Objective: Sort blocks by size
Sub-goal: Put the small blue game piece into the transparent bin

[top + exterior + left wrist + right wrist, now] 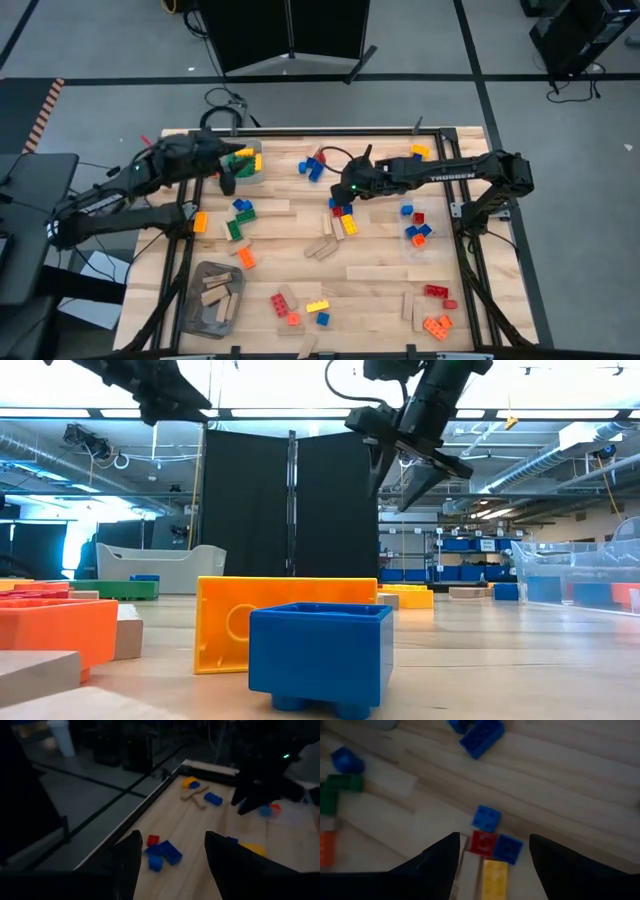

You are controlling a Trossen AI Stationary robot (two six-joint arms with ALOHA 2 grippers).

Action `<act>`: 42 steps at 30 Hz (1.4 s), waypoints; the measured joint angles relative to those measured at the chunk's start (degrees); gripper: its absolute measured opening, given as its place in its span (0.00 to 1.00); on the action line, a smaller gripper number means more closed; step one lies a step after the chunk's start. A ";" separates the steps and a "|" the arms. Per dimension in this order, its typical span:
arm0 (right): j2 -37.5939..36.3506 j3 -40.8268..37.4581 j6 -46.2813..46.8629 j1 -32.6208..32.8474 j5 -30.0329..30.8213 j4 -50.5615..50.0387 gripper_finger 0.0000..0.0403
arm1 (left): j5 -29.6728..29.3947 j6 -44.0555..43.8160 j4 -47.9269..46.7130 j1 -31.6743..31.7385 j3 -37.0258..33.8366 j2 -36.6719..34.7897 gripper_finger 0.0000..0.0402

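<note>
Studded blocks and tan wooden pieces lie scattered flat on the wooden table (380, 290). My right gripper (342, 196) hangs open above a small cluster: a red brick (483, 842), two blue bricks (486, 817) (507, 848) and a yellow brick (494, 877). Its fingers stand clear of them, slanting down. My left gripper (228, 182) is raised at the far left, beside a clear bin (246, 162) holding yellow and green blocks. It is open with nothing between its fingers (170, 840), and it looks along the far edge at blue and red bricks (165, 852).
A grey bin (212, 297) with wooden pieces stands near left. Red and orange bricks (437, 310) lie near right, red and blue ones (415, 225) at the right. A clear bin (580, 575) shows in the low view. Bare wood lies at mid right (385, 250).
</note>
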 joint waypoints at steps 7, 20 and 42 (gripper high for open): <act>-0.02 0.15 1.16 -0.92 2.29 -3.53 0.63 | -0.02 -2.81 5.62 -0.40 -5.73 -2.71 0.56; -0.07 -2.53 -3.55 -19.84 -5.73 -20.83 0.61 | 0.00 -5.84 5.78 -0.40 -5.97 -2.32 0.56; -0.07 -13.14 -15.47 -44.80 -7.18 -11.05 0.61 | -0.69 -5.60 6.67 -0.40 -5.97 -1.66 0.56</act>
